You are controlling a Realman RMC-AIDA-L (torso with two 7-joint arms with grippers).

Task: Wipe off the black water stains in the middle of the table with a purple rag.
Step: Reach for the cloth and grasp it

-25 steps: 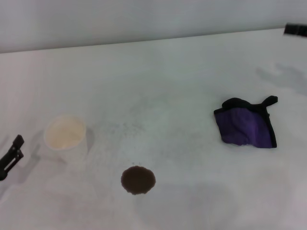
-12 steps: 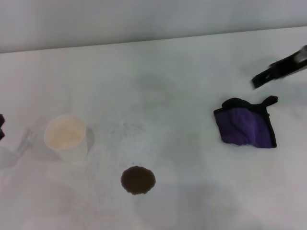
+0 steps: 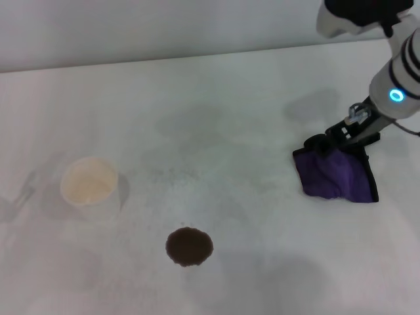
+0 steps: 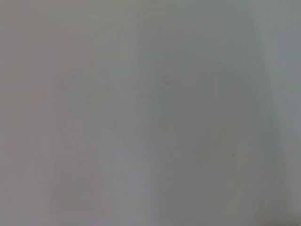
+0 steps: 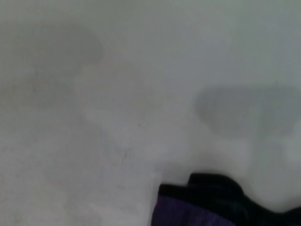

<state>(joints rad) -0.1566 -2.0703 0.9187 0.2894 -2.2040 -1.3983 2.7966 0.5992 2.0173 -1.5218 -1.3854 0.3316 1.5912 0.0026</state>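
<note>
The black water stain (image 3: 189,246) is a round dark blot on the white table (image 3: 216,118), near the front middle. The purple rag (image 3: 338,174) with black edging lies crumpled at the right, well apart from the stain. My right gripper (image 3: 352,134) hangs at the rag's far edge, over its black corner loop. The right wrist view shows the rag's black-edged far side (image 5: 207,207) close below the camera. My left gripper is out of view; the left wrist view shows only bare table (image 4: 150,113).
A white paper cup (image 3: 90,184) stands upright at the left, to the left of and behind the stain. The table's far edge (image 3: 197,58) meets a grey wall.
My right arm has come in from the far right and down to the rag's far edge. My left gripper has drawn back out of the head view at the left.
</note>
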